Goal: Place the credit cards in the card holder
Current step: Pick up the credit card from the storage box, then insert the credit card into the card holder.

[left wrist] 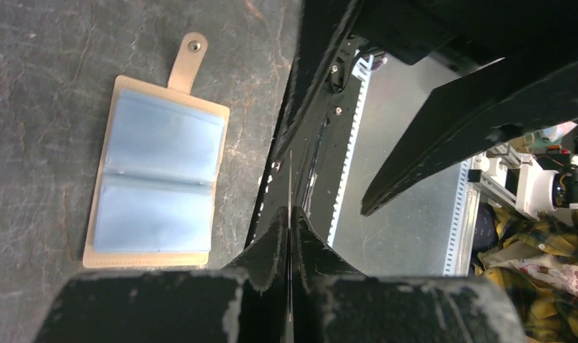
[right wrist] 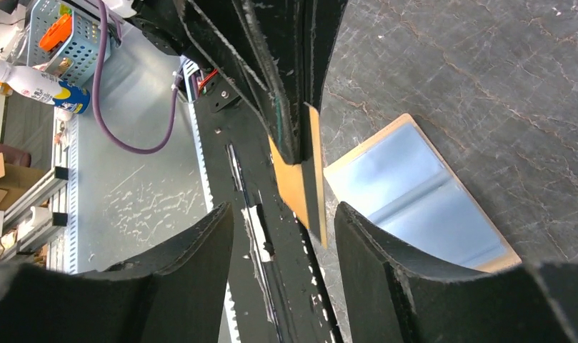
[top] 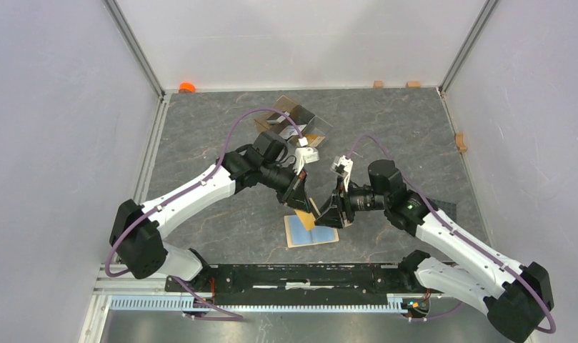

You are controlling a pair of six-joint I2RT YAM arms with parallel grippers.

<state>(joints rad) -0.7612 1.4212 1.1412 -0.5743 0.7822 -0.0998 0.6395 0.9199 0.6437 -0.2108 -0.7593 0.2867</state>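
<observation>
The card holder (top: 311,231) lies open on the table, light blue pockets up; it shows in the left wrist view (left wrist: 156,182) and the right wrist view (right wrist: 414,194). My left gripper (top: 303,202) is shut on an orange-gold credit card (top: 307,214), held high above the holder. The card is edge-on in the left wrist view (left wrist: 291,186) and plain in the right wrist view (right wrist: 298,182). My right gripper (top: 330,213) is open, its fingers (right wrist: 386,271) apart on either side of the card's lower end, not touching it.
A clear brown-tinted divided box (top: 294,118) with more cards stands behind the left arm. A dark pad (top: 446,207) lies at the right. The black base rail (top: 300,275) runs along the near edge, close to the holder.
</observation>
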